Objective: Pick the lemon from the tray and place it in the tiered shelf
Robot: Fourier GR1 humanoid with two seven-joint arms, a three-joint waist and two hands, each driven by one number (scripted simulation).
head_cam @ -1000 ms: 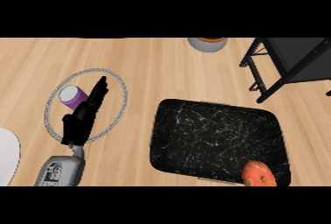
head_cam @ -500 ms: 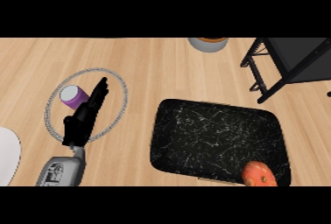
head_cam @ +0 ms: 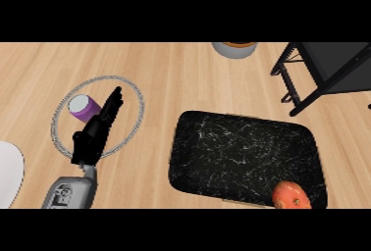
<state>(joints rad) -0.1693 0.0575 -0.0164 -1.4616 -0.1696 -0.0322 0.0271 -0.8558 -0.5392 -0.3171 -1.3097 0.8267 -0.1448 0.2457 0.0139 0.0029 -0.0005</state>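
At lower right of the black marbled rectangular tray (head_cam: pixel 239 152), an orange-red round fruit (head_cam: pixel 291 196) sits inside, close against the rim. Tray lies flat on the light wooden table (head_cam: pixel 181 83). Black metal tiered shelf (head_cam: pixel 333 63) stands at upper right, well apart from the fruit, just beyond the tray's far corner. Left hand (head_cam: pixel 91 142) shows at the left on a grey forearm (head_cam: pixel 71 191), hovering over a round clear plate with a grey rim (head_cam: pixel 142 110). Its fingers (head_cam: pixel 112 103) are straight, pressed together, pointing up-view, holding nothing. Small purple cup (head_cam: pixel 85 107) stands on that plate, just beside the fingers. White plate (head_cam: pixel 7 171) at left edge, partly cut off. Grey round bowl (head_cam: pixel 234 49) at top edge.
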